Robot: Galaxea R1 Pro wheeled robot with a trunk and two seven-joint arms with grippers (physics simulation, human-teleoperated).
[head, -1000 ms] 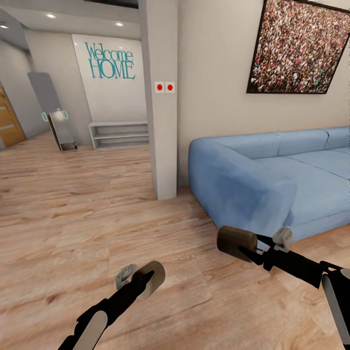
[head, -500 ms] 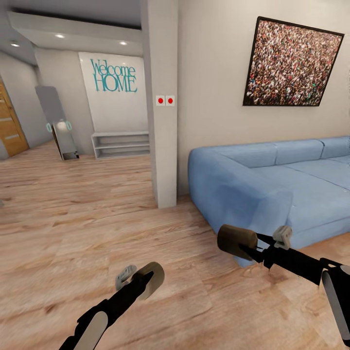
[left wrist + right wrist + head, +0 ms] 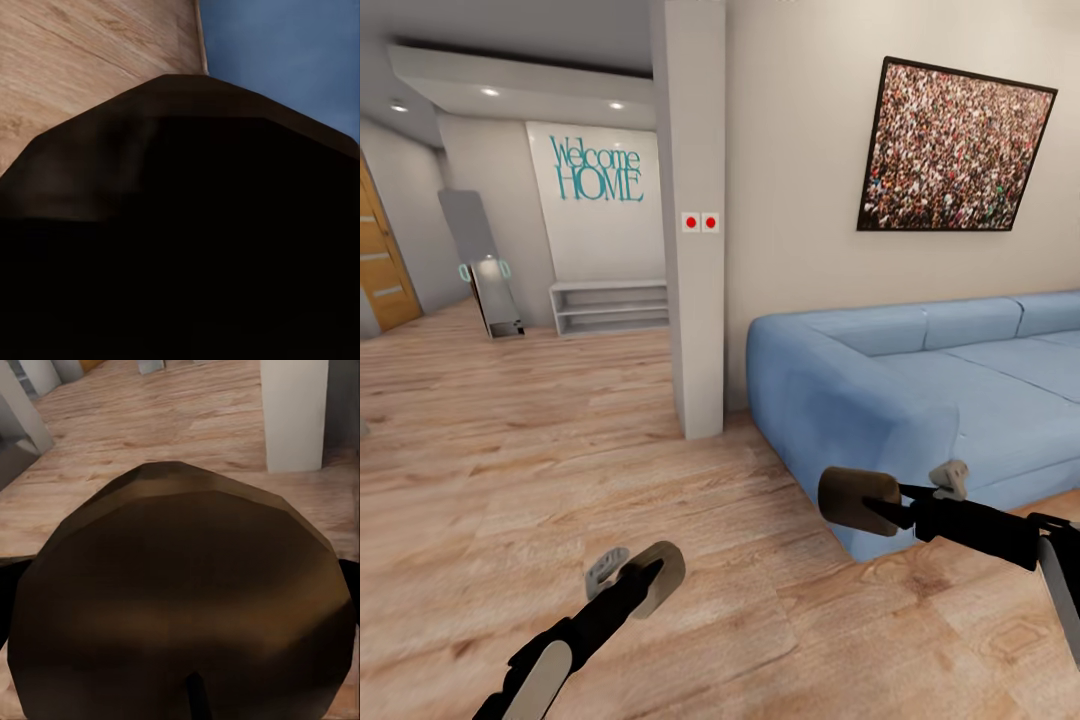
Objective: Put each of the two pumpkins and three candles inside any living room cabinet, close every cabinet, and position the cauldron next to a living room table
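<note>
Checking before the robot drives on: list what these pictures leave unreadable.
- Left claw: open or shut unclear; head view shows it edge-on, left wrist view is blocked by its dark brown candle.
- Right claw: the same; its brown candle blocks the wrist view.
- Long blue fabric sofa: cut off by the head view's edge.

Bright, even light across the room, and recessed ceiling spots (image 3: 490, 92) glow above the "Welcome HOME" lettering (image 3: 597, 168). Around those spots the hall is paler. The wooden floor (image 3: 510, 450) shows soft sheen, hardly any cast shadow. The blue sofa (image 3: 920, 390) is smoothly shaded. Head view slightly soft, straight lines leaning toward the edges. Left wrist view nearly black; right wrist view blurry brown up close.
</note>
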